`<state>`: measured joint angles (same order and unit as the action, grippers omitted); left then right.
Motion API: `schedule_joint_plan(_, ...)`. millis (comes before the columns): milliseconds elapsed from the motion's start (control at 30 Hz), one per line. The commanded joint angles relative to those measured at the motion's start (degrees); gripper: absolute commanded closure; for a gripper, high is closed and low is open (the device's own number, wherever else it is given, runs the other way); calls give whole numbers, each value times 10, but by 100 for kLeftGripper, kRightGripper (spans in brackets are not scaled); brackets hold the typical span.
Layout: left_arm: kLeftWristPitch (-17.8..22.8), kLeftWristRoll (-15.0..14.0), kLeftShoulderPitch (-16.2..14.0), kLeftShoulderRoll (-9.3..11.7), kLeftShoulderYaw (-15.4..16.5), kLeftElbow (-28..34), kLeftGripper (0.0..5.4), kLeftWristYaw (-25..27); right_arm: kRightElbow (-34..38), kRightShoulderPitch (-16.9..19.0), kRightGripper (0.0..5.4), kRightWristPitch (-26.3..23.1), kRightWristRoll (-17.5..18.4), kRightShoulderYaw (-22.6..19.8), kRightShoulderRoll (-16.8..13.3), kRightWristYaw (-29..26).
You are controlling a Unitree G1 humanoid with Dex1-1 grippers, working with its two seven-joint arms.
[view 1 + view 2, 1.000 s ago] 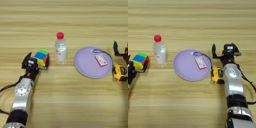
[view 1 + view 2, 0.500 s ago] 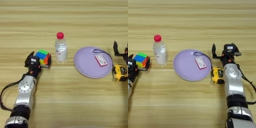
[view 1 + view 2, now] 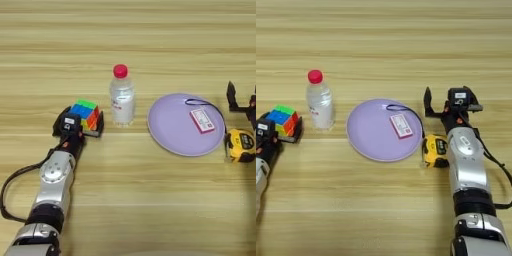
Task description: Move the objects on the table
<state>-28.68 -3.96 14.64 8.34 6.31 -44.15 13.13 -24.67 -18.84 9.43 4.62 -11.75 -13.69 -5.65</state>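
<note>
One multicoloured puzzle cube (image 3: 86,114) sits between the left tool's (image 3: 79,123) spread fingers, left of one clear red-capped bottle (image 3: 122,95); right tool (image 3: 448,104) open, empty

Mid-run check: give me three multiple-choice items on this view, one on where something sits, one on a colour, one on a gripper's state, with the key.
1. Where is the small pink card?
A. On the lilac plate
B. Under the bottle
C. On top of the puzzle cube

2. What colour is the cap of the clear bottle?
A. Blue
B. Red
C. White

3. How is the left gripper placed?
A. Lifted high above the plate
B. Closed on the tape measure
C. At table level with its fingers either side of the puzzle cube

Key: 1 A, the card lies inside the plate's rim. 2 B, the cap shows red in both views. 3 C, a black finger shows on each side of the cube; the tape measure lies by the right gripper, which is open beyond it.
</note>
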Motion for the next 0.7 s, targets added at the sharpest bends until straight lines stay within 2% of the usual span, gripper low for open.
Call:
schedule_joint_plan(33, -11, -4, 10, 1, 5, -23, 56, 1, 3, -3, 0, 1, 2, -1, -6, -3)
schedule_joint_plan(300, -24, -5, 3, 1, 7, -13, 150, 1, 3, -3, 0, 1, 1, -1, -6, -3)
schedule_joint_plan(533, -12, -2, -51, -12, -13, 98, 212, 5, 2, -4, 0, 1, 1, 0, -5, -2)
schedule_joint_plan(633, 9, -2, -90, -17, -28, 184, 212, 7, 3, -4, 0, 0, 1, 0, -5, -2)
schedule_joint_plan(700, 24, -4, -104, -16, -32, 219, 212, 8, 2, -5, 0, 1, 1, 0, -5, -1)
